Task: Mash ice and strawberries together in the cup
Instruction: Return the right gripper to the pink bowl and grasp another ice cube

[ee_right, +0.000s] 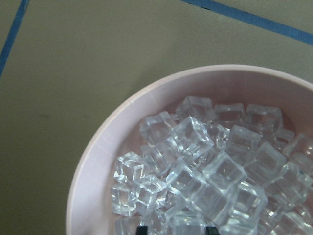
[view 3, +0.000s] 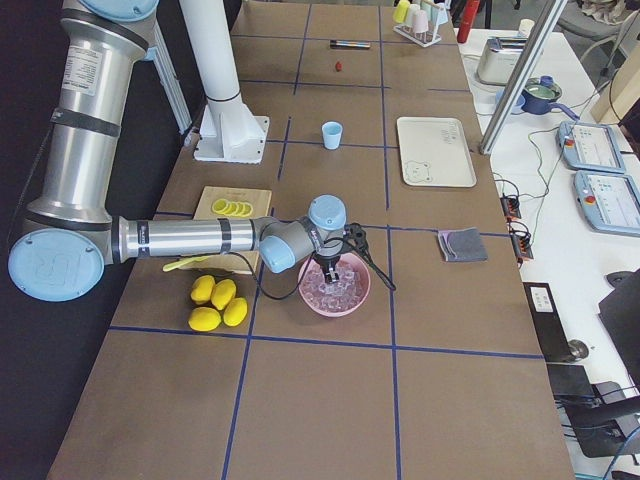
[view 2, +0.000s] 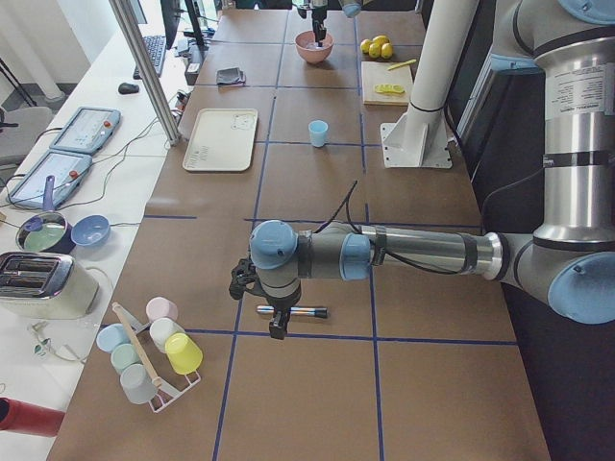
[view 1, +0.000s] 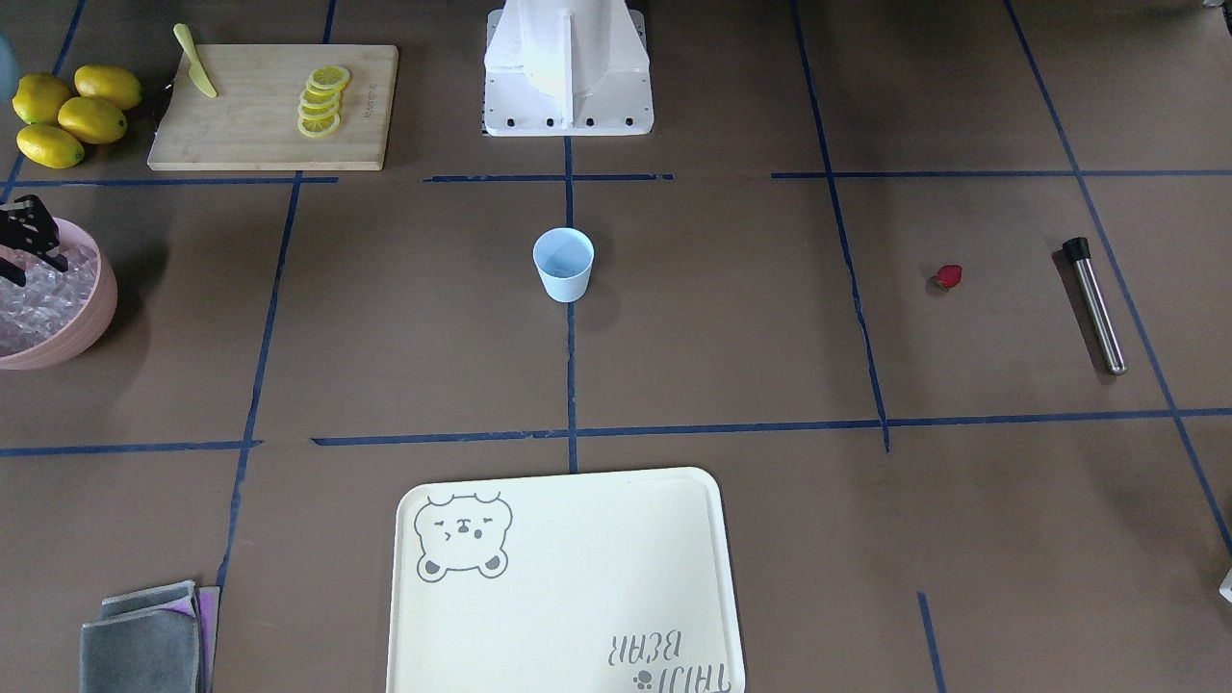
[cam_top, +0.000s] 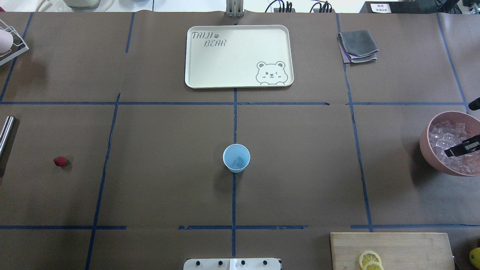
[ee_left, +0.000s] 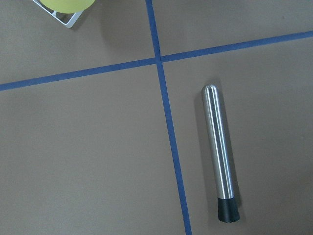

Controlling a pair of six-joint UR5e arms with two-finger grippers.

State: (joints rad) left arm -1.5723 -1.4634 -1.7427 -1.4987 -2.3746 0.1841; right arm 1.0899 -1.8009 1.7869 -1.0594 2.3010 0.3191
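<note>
The pale blue cup (view 1: pixel 563 265) stands upright mid-table, also in the overhead view (cam_top: pixel 236 158); I cannot tell what is inside it. The strawberry (view 1: pixel 949 277) lies on the table, far from the cup. Ice (ee_right: pixel 195 161) fills a pink bowl (cam_top: pixel 425 140). My right gripper (view 1: pixel 29 265) reaches down into the bowl among the cubes, fingers spread; its fingertips (ee_right: pixel 142 229) just show. A steel muddler (ee_left: pixel 220 156) lies beyond the strawberry. My left gripper (view 2: pixel 278 331) hovers above the muddler; it is wide open.
A cream bear tray (view 1: pixel 577 577) lies across from the robot base (view 1: pixel 568 87). A cutting board (view 1: pixel 260 144) holds lemon slices and a yellow knife (view 1: pixel 195 63), next to whole lemons (view 1: pixel 67 115). Folded grey cloths (view 1: pixel 144 640) lie by the tray. A cup rack (view 2: pixel 144 355) stands near the left gripper.
</note>
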